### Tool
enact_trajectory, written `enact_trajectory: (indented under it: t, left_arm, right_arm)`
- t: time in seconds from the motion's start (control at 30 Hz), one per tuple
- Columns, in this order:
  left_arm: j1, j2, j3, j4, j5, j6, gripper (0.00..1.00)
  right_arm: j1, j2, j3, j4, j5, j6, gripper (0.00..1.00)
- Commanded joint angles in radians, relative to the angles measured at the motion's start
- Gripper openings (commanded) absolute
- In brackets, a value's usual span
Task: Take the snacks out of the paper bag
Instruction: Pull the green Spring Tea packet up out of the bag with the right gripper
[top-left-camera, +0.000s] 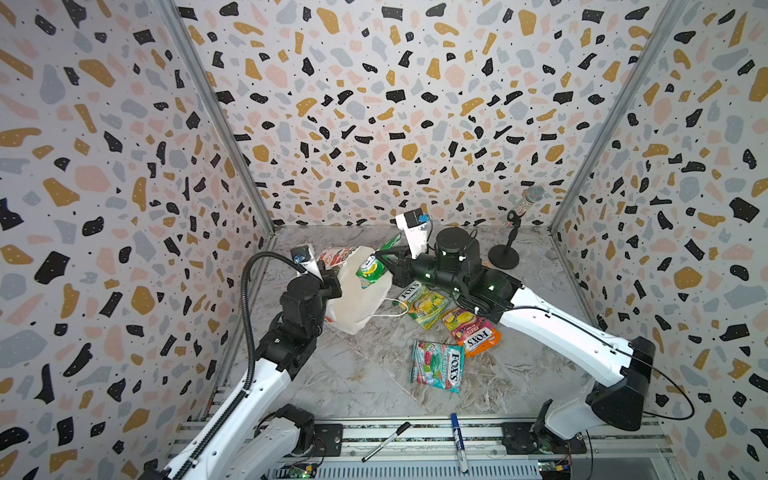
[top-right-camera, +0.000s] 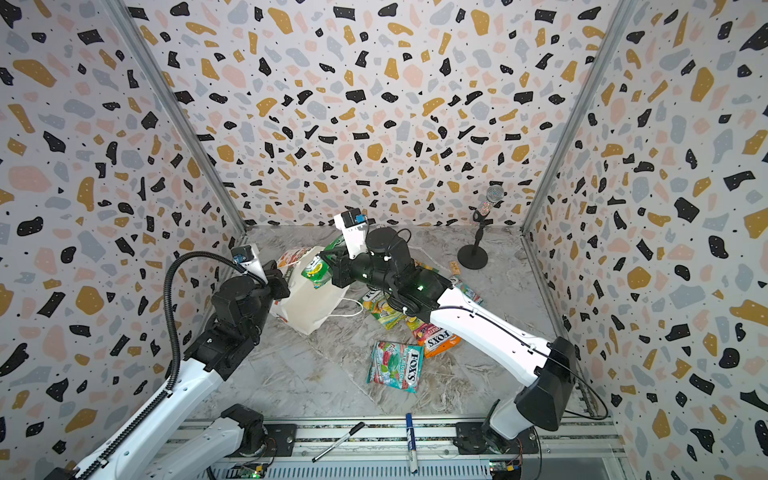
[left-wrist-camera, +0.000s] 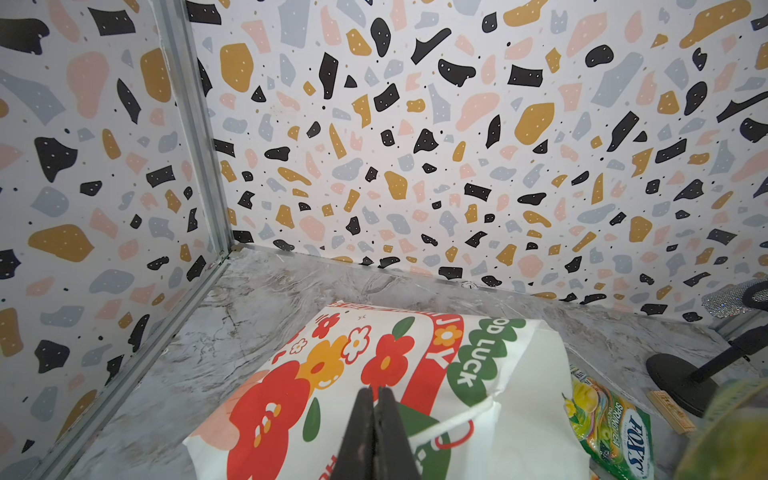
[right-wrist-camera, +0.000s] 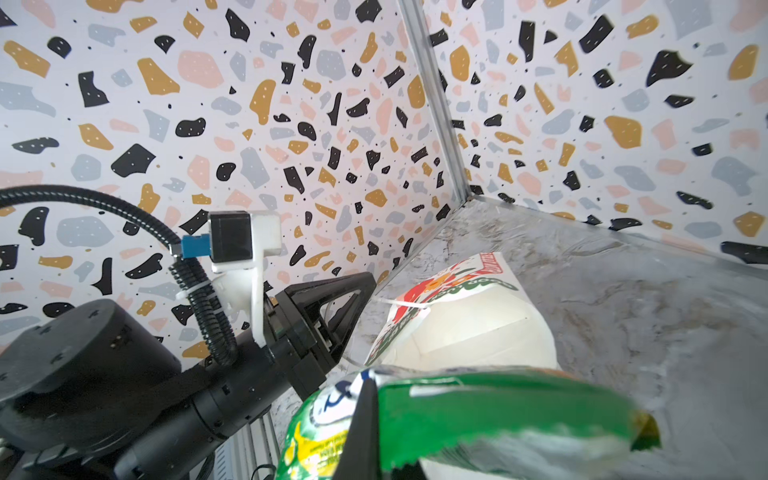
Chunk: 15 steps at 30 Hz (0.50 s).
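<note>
1. the paper bag (top-left-camera: 357, 303) lies on its side on the table (top-left-camera: 353, 386), between the middle and the far left corner. its flowered side faces up, and a white cord handle trails onto the surface beside it.
2. the left claw (left-wrist-camera: 374, 392) has its jaws pressed together against the bag's flowered side. i cannot tell whether it pinches paper, cord or nothing.
3. the right claw (top-left-camera: 380, 262) is clamped on a green-yellow packet (top-left-camera: 371, 270), held off the table against the bag's far right part.
4. three packets lie out on the surface, right of the bag:
   - a second green-yellow packet (top-left-camera: 424, 307) just beside the bag, partly under the right arm
   - an orange-pink packet (top-left-camera: 473, 334) just beside that one
   - a teal packet (top-left-camera: 436, 365) nearer the front edge
5. in a top view, one more packet (top-right-camera: 471, 293) shows partly behind the right arm.
6. a microphone stand (top-left-camera: 505, 255) is at the far right corner. a black pen (top-left-camera: 386, 440) and a blue marker (top-left-camera: 459, 442) lie along the front edge.
</note>
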<state>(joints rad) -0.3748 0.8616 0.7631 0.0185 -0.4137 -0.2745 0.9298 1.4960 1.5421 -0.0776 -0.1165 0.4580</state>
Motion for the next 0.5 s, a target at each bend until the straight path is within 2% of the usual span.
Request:
enact_trajectory:
  t: [0.0,0.3,0.47]
  left_arm:
    - [0.005,-0.022,0.008,0.016,-0.025,0.012,0.00]
    - [0.005,-0.047,0.002,0.023,-0.032,0.010,0.00]
    - [0.006,-0.061,-0.002,0.028,-0.038,0.009,0.00]
  right_arm:
    - [-0.032,-0.075,0.011,-0.022,0.093,-0.033,0.00]
    - [-0.162,-0.193,-0.184,-0.080,0.111,-0.019,0.00]
    - [-0.202,-0.251,-0.288,-0.126,0.076,-0.049,0.00]
